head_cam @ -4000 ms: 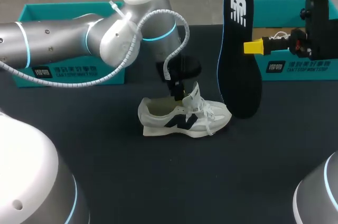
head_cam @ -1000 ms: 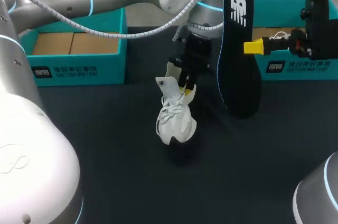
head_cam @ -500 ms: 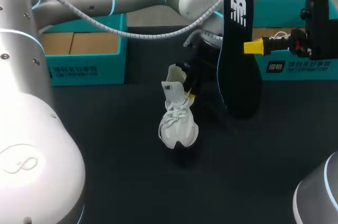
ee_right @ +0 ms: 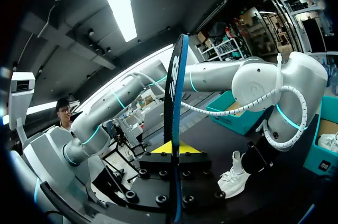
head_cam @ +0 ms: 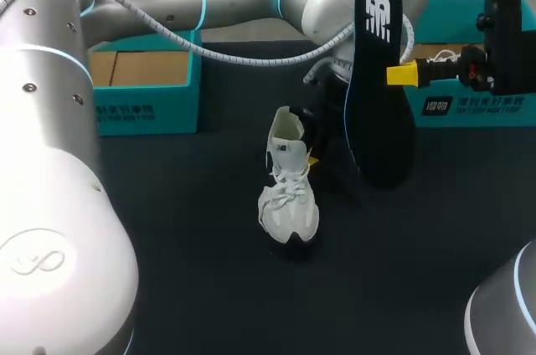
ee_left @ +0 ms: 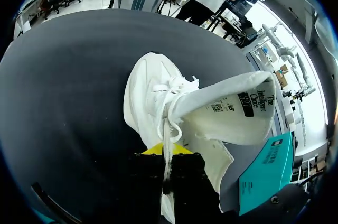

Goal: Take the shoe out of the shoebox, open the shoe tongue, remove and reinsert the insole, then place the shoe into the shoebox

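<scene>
Shoe (head_cam: 289, 200) is out of its box, sole down near mid-table, toe toward the near edge; insole (head_cam: 378, 120) is out too, held upright just beside it toward the table's right edge. Left to do, by my read: reinsert insole, then shoe back into shoebox (head_cam: 142, 79) at far-left edge. L tool (head_cam: 304, 154) is pinched at the shoe's laces, arm reaching past mid-table; R tool (head_cam: 395, 75) is clamped on the insole's edge, arm near far-right corner.

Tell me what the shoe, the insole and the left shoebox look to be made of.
Shoe: looks like white fabric with woven laces, matte; its tongue bends softly. Insole: seemingly foam, matte black, thin, with a pale blue edge. Left shoebox: probably cardboard, teal outside, plain brown inside.
</scene>
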Available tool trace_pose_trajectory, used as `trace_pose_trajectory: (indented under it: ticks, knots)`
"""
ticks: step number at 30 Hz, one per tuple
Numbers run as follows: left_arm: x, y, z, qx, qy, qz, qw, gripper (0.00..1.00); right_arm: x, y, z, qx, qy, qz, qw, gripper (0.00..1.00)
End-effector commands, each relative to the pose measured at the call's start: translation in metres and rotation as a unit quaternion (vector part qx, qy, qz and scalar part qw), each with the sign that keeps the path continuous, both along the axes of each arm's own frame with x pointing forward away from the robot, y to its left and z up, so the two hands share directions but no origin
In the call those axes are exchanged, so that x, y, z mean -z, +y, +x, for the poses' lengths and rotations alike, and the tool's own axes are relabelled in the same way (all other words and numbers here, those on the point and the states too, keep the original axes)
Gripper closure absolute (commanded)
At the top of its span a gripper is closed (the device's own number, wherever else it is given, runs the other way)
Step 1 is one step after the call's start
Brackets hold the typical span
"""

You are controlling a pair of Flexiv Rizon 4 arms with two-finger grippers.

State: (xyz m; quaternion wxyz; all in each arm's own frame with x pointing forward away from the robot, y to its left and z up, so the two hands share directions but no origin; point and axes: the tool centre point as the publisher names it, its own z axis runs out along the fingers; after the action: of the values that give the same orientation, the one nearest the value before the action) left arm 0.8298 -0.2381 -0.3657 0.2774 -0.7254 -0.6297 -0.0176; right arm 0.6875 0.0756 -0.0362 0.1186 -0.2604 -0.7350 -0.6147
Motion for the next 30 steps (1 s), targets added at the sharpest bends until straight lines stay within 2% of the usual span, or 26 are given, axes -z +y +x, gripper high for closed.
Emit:
trace_pose_trajectory:
  ticks: [1, 3, 4, 5, 19, 25, 30]
  knots:
    - [0.005, -0.006, 0.002, 0.002, 0.005, 0.006, 1.0, 0.9, 0.001, 0.001, 0.0, 0.0, 0.0, 0.0, 1.0, 1.0]
    - [0.001, -0.008, 0.0, 0.007, 0.007, 0.003, 1.0, 0.51, 0.001, 0.001, 0.0, 0.0, 0.0, 0.0, 1.0, 1.0]
    - [-0.002, -0.008, -0.001, 0.008, 0.009, -0.002, 1.0, 0.13, 0.001, 0.001, 0.0, 0.0, 0.0, 0.0, 1.0, 1.0]
    - [-0.005, -0.008, 0.0, 0.008, 0.013, -0.012, 1.0, 0.0, 0.001, 0.001, 0.0, 0.0, 0.0, 0.0, 1.0, 1.0]
    - [-0.064, -0.013, 0.007, 0.002, -0.006, -0.143, 0.99, 0.0, 0.001, 0.001, 0.0, 0.0, 0.0, 0.0, 1.0, 1.0]
    - [-0.101, -0.011, 0.014, 0.037, 0.002, -0.243, 0.969, 0.0, 0.001, 0.001, 0.0, 0.0, 0.0, 0.0, 1.0, 1.0]
    - [-0.106, -0.012, 0.016, 0.042, 0.007, -0.245, 0.969, 0.0, 0.001, 0.001, 0.0, 0.0, 0.0, 0.0, 1.0, 1.0]
